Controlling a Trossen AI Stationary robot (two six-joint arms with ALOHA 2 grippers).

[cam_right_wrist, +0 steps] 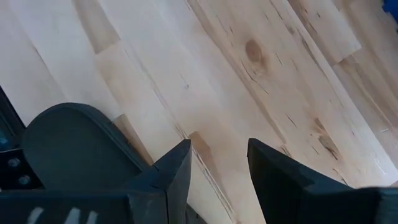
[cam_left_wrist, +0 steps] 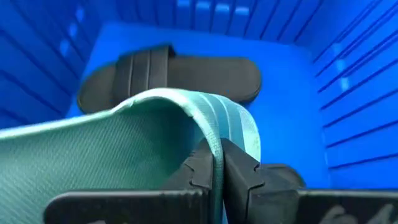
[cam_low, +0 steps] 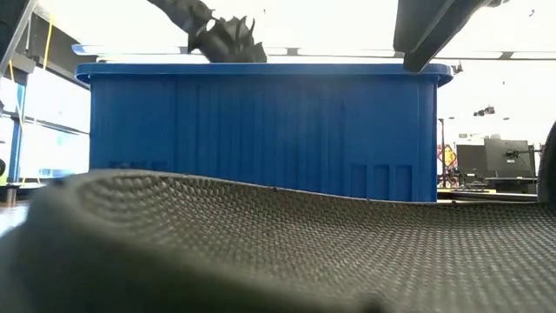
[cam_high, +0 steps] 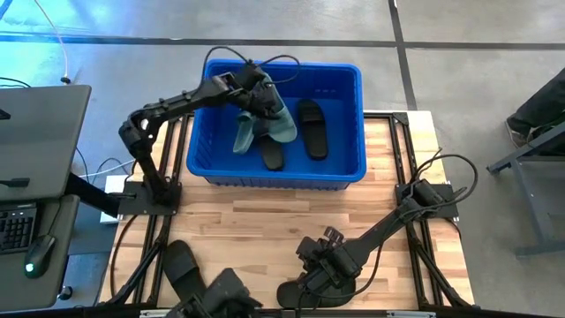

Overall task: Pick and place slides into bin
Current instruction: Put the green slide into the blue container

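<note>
Overhead first: bright blue bin [cam_high: 284, 172] at the far middle of the wooden table [cam_high: 265, 225], holding two black slides [cam_high: 311, 128] and a sage green slide [cam_high: 281, 125] on the bin floor. Left gripper [cam_high: 253, 99] over the bin's left half, clamped on a second green slide [cam_high: 244, 134] hanging down inside. Roughly halfway by this count: three in, one about to be let go. Two more black slides on the near table edge, one at near left [cam_high: 182, 263], one under the right gripper [cam_high: 320, 269] at near right.

From table height: a ribbed black sole [cam_low: 278, 248] filling the foreground, bin wall behind it, left gripper [cam_low: 228, 42] above the rim.

From the left wrist: jaws pinched shut on the green strap [cam_left_wrist: 217, 134], a black slide [cam_left_wrist: 168, 74] lying beneath. Nothing blocking the drop.

From the right wrist: jaws parted over bare wood, empty, black slide [cam_right_wrist: 74, 146] just beside them.
</note>
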